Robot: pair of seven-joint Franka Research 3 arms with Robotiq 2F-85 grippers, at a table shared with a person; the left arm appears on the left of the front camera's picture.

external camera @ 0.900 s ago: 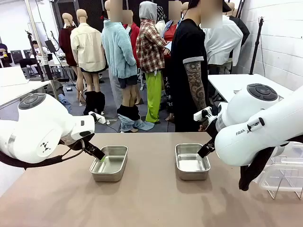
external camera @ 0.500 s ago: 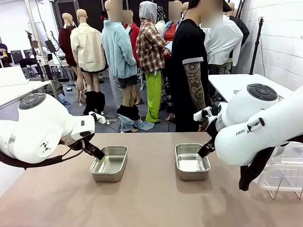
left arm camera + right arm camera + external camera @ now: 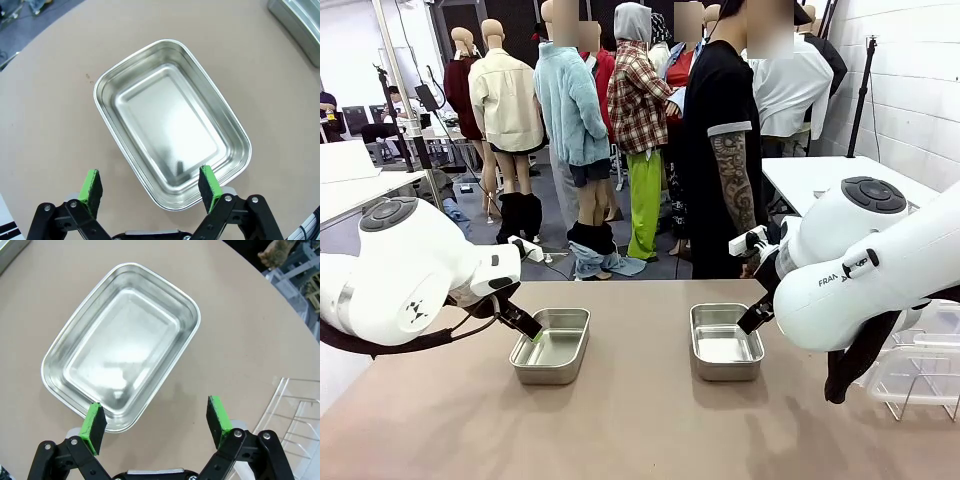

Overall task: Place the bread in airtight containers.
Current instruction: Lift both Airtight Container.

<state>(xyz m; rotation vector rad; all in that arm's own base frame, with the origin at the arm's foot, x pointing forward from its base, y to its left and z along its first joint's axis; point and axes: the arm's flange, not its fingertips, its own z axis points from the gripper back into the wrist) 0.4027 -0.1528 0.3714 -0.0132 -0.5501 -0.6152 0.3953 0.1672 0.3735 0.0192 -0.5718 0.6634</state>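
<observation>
2 tins sit empty on the counter [image 3: 640, 430]: the left tin [image 3: 170, 125], and the right tin [image 3: 125, 345] well to its right. The left claw [image 3: 150, 184] hangs over the left tin's near rim, spread wide and empty. The right claw [image 3: 155, 416], equally spread and empty, hangs farther right. Likely step: fetching bread. Grip each piece lightly across its middle and lower it flat, below the left tin's rim.
</observation>
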